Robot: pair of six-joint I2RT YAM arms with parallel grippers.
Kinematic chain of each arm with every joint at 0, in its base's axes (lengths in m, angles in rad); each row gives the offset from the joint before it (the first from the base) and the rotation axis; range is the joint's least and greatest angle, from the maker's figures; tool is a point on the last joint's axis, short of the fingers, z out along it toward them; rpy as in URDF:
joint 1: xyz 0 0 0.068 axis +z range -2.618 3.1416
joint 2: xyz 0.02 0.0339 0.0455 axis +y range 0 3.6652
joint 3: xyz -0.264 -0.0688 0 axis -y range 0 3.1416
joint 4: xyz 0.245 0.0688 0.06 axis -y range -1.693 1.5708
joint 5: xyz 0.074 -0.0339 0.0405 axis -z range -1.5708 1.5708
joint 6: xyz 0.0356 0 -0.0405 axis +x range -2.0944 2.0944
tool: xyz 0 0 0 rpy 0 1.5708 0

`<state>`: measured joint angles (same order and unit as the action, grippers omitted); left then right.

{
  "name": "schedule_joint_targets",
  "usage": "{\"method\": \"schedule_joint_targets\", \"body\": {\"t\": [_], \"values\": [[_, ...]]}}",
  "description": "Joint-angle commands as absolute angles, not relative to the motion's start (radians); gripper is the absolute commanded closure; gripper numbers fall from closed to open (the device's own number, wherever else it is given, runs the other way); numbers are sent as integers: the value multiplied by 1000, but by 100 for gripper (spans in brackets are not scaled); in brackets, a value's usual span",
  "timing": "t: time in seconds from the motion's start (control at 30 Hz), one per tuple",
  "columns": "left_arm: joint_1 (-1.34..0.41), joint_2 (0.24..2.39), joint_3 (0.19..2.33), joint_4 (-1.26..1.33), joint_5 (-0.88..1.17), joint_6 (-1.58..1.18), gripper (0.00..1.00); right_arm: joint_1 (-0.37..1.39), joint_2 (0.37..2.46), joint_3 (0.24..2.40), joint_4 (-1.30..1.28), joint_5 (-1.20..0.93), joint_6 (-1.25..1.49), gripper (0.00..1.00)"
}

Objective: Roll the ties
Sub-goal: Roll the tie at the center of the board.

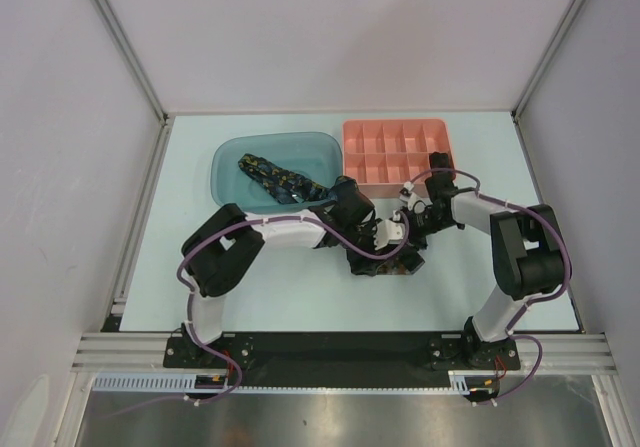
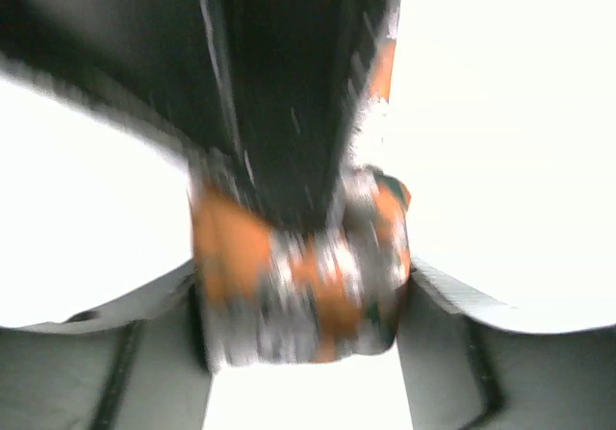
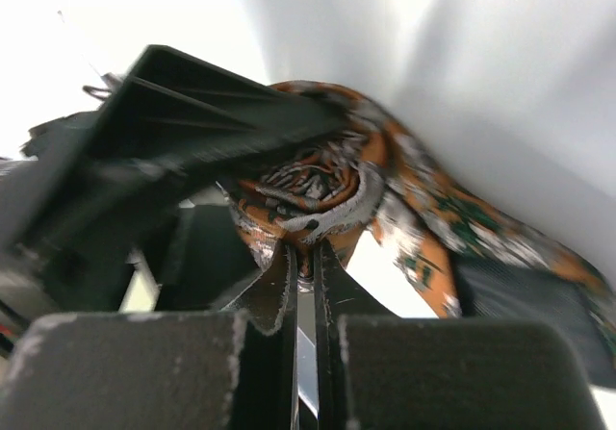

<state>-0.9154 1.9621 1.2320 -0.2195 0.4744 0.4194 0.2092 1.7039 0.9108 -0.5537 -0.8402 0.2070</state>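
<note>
The orange-brown-white flecked tie (image 1: 388, 264) lies bunched on the table at the centre, partly wound into a roll (image 3: 322, 185). My left gripper (image 1: 378, 237) is opening, with the roll (image 2: 298, 286) between its two fingers; that view is blurred. My right gripper (image 1: 408, 229) meets it from the right. In the right wrist view its jaws (image 3: 306, 255) are almost closed, pinching the roll's lower edge. The loose tail (image 3: 452, 228) trails away to the right. The navy tie (image 1: 282, 183) with yellowish specks lies unrolled in the teal bin (image 1: 235, 157).
A pink tray (image 1: 395, 127) with several compartments stands right behind the grippers, next to the teal bin. Both arms crowd together at the table's centre. The table's side rails (image 1: 140, 217) run along the left and right edges.
</note>
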Motion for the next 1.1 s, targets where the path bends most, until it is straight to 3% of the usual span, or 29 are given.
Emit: {"method": "schedule_joint_targets", "body": {"t": [0.0,0.13,0.23,0.27,0.9,0.97,1.07], "values": [[-893,1872,1186,-264,486,396,26,187,1727,916,-632,-540,130,100],[-893,1845,1175,-193,499,396,11,186,1713,930,-653,-483,133,100],[-893,1855,1192,-183,515,403,8,179,1710,933,-663,-440,130,100],[-894,1858,1204,-183,520,402,1,178,1716,940,-672,-436,133,100],[-954,2022,1367,-123,548,413,1,222,1815,1043,-793,-317,95,100],[-957,2042,1374,-141,558,442,10,224,1815,1042,-793,-345,91,100],[-963,2052,1347,-166,545,481,36,224,1815,1048,-787,-403,91,100]]}}
